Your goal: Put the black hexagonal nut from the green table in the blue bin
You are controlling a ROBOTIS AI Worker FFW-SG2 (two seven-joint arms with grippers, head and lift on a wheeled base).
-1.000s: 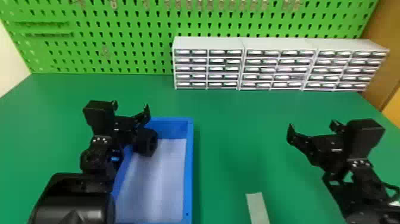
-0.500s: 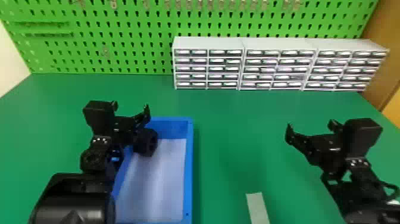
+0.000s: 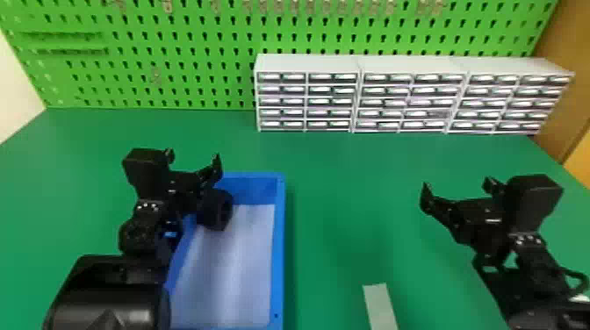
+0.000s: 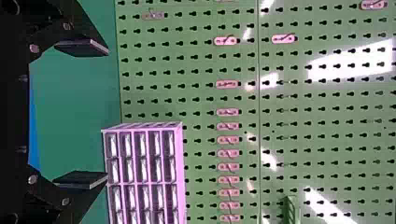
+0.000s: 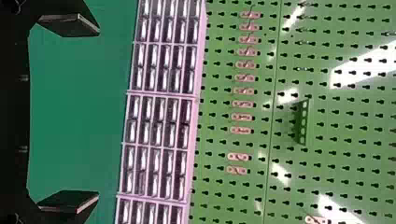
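Left pincer [image 3: 193, 160] gapes near the blue bin's far edge [image 3: 252, 175]

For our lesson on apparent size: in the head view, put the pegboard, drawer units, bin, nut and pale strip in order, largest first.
1. Pegboard
2. Drawer units
3. Bin, partly hidden
4. Nut and pale strip: too alike to rank

I see a big green board [image 3: 187, 57] full of little holes. Three white boxes of drawers [image 3: 408, 102] stand by it. A pale wall [image 3: 16, 97] is on my left, brown wood [image 3: 561, 87] on my right. Bright light [image 4: 357, 60] shines on the board.
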